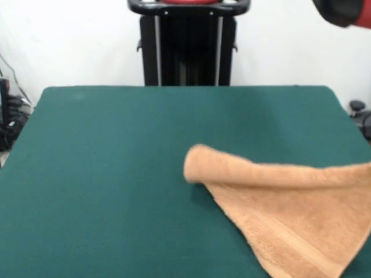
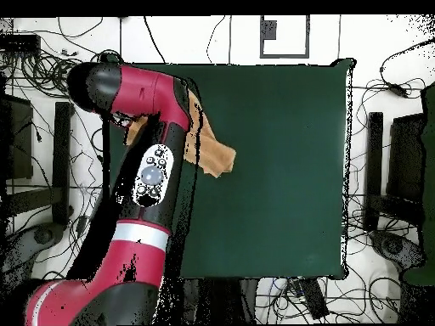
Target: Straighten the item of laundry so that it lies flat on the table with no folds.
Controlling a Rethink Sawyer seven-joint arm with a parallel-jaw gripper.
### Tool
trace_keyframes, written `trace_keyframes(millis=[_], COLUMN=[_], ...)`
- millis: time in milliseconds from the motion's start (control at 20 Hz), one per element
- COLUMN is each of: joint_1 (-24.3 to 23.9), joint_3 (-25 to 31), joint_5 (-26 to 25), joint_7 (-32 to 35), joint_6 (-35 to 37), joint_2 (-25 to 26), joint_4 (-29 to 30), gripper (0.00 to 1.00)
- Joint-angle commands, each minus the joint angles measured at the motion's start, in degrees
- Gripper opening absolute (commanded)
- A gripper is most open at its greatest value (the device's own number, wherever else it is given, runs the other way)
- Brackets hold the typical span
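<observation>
The tan-orange towel (image 1: 290, 214) lies at the table's near right in the front view. It is folded over on itself into a rough triangle, with a rolled fold along its upper edge and a woven band toward its lower corner. It runs past the picture's right and bottom edges. In the overhead view the towel (image 2: 217, 155) shows at the left part of the dark green table (image 2: 289, 170), half hidden under the red arm (image 2: 153, 170). In the front view only a red and black piece of the arm (image 1: 348, 11) shows at the top right corner, high above the table (image 1: 116, 174). The gripper itself does not show.
The black pedestal (image 1: 188, 46) stands behind the table's far edge. Tangled cables (image 2: 382, 93) and dark stands (image 2: 374, 161) ring the table in the overhead view. A dark object and cables (image 1: 11, 110) sit off the table's left side.
</observation>
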Motion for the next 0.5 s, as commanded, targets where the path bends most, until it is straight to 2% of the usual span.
trace_keyframes(millis=[50, 250, 400, 500], joint_1=[-0.3, 0.4, 0.3, 0.7], joint_3=[-1.4, -0.1, -0.4, 0.3], joint_5=[6.0, 5.9, 5.8, 5.0], joint_7=[27.5, 26.1, 26.8, 25.5], joint_6=[7.5, 5.2, 5.4, 3.3], joint_2=[7.6, 5.9, 6.5, 6.1], joint_4=[-12.8, -9.6, -10.3, -8.0], gripper=[0.00, 0.00, 0.00, 0.00])
